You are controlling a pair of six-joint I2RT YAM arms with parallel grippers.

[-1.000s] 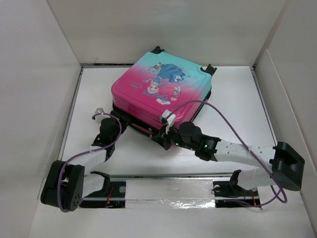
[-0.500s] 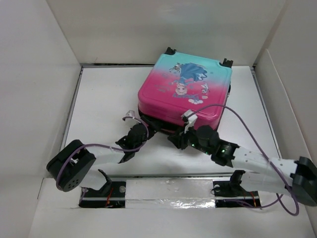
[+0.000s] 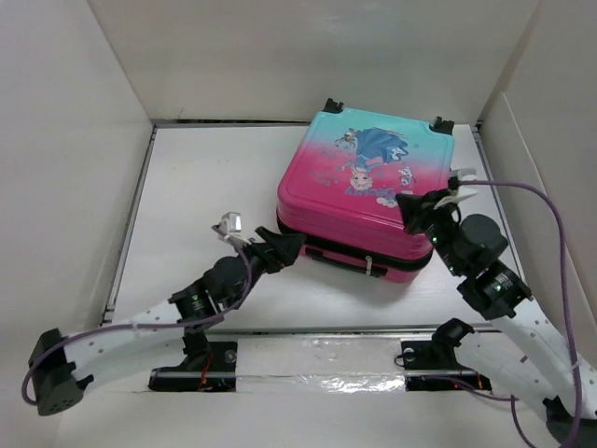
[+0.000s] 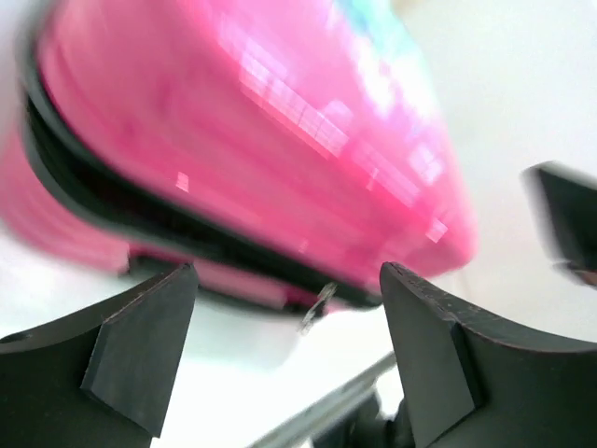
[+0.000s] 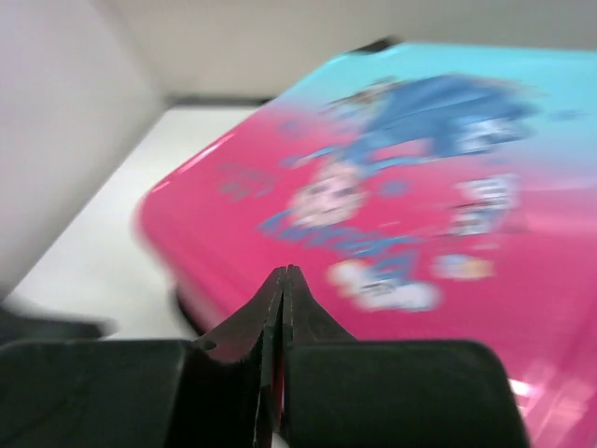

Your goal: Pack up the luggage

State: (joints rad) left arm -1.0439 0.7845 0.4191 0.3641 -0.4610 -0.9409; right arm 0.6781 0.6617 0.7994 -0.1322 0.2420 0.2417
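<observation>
Pink-to-teal hard-shell suitcase [image 3: 368, 187] with a princess print lies flat at the white table's [image 3: 205, 187] far right; left gripper [image 3: 284, 247] is at its near-left corner, right gripper [image 3: 415, 207] over its right edge.

Left wrist: jaws spread wide, empty.

Right wrist: jaws pressed together, gripping nothing.

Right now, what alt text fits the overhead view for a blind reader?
A pink-to-teal suitcase lies flat on a white table. The open left hand is at its near-left corner; the shut right hand reaches over its right edge.
</observation>
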